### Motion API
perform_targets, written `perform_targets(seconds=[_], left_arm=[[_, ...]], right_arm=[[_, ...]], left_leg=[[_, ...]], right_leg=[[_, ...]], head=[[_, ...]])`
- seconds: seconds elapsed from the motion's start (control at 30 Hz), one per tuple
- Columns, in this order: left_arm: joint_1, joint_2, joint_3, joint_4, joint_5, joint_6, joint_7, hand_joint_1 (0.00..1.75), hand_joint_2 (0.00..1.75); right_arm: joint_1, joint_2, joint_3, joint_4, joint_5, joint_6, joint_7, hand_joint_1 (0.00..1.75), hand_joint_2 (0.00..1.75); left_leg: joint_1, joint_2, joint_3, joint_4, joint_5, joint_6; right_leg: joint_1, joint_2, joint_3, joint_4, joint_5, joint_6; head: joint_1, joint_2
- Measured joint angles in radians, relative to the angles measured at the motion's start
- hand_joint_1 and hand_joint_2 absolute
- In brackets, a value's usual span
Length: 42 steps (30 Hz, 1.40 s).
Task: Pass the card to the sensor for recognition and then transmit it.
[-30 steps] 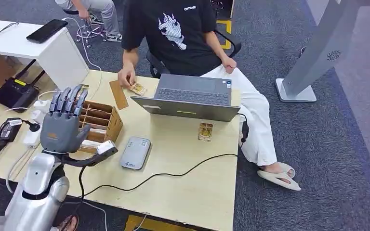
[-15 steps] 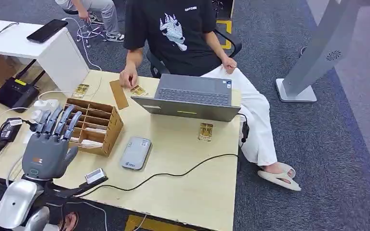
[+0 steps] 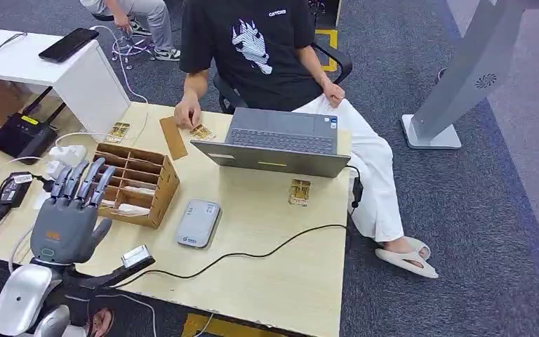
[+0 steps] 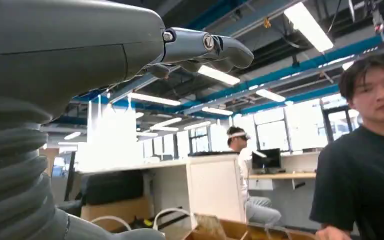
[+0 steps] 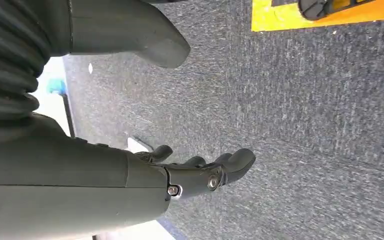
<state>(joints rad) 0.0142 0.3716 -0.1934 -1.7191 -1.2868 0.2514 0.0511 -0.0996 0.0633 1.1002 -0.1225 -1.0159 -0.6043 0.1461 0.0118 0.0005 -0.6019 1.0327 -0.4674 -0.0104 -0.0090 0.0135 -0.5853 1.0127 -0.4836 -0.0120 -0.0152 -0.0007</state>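
Meanwhile the left hand (image 3: 68, 214), fingers spread and empty, has dropped back from over the card box (image 3: 135, 184) toward the worktop's (image 3: 267, 260) near edge; cards remain slotted there, none taken; sensor (image 3: 198, 222) untouched; right hand (image 5: 200, 172) hangs open, empty.

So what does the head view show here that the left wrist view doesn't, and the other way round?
The head view alone shows the grey card reader, the laptop, loose cards on the table and the carpet.

The left wrist view alone shows ceiling lights and the head of a second person seated at a far desk.

Both show the left hand, open and holding nothing, the wooden card box and the person in the black T-shirt.
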Motion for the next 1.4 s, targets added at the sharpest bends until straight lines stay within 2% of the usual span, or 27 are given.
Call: perform_targets(seconds=[0.2,0.33,0.4,1.0,1.4], left_arm=[[-0.002,-0.004,0.009,0.035,0.008,0.002,0.0,0.0,1.75],[-0.051,-0.05,0.076,0.209,0.039,0.03,-0.001,0.0,1.75],[-0.056,-0.058,0.084,0.233,0.04,0.031,-0.003,0.0,1.75],[-0.101,-0.104,0.112,0.376,0.065,0.044,-0.039,0.0,1.75],[-0.104,-0.126,0.112,0.394,0.076,0.045,-0.046,0.0,1.75]], right_arm=[[0.0,0.0,0.0,0.0,0.0,0.0,0.001,0.0,1.75],[-0.002,0.0,0.011,0.0,0.014,0.0,0.0,0.0,1.75],[-0.003,0.0,0.014,0.0,0.016,0.0,0.0,0.0,1.75],[-0.004,-0.002,0.035,0.0,0.02,0.002,0.009,0.0,1.75],[-0.004,-0.005,0.043,0.0,0.018,0.002,0.007,0.0,1.75]], left_leg=[[0.0,0.0,0.0,0.0,0.0,0.0],[0.0,0.0,0.0,0.0,0.0,0.0],[0.0,0.0,0.0,0.0,0.0,0.0],[0.0,0.0,0.0,0.0,0.0,0.0],[0.0,0.0,0.0,0.0,0.0,0.0]], right_leg=[[0.0,0.0,0.0,0.0,0.0,0.0],[0.0,0.0,0.0,0.0,0.0,0.0],[0.0,0.0,0.0,0.0,0.0,0.0],[0.0,0.0,0.0,0.0,0.0,0.0],[0.0,0.0,0.0,0.0,0.0,0.0]], head=[[0.0,0.0],[0.0,0.0],[0.0,0.0],[0.0,0.0],[0.0,0.0]])
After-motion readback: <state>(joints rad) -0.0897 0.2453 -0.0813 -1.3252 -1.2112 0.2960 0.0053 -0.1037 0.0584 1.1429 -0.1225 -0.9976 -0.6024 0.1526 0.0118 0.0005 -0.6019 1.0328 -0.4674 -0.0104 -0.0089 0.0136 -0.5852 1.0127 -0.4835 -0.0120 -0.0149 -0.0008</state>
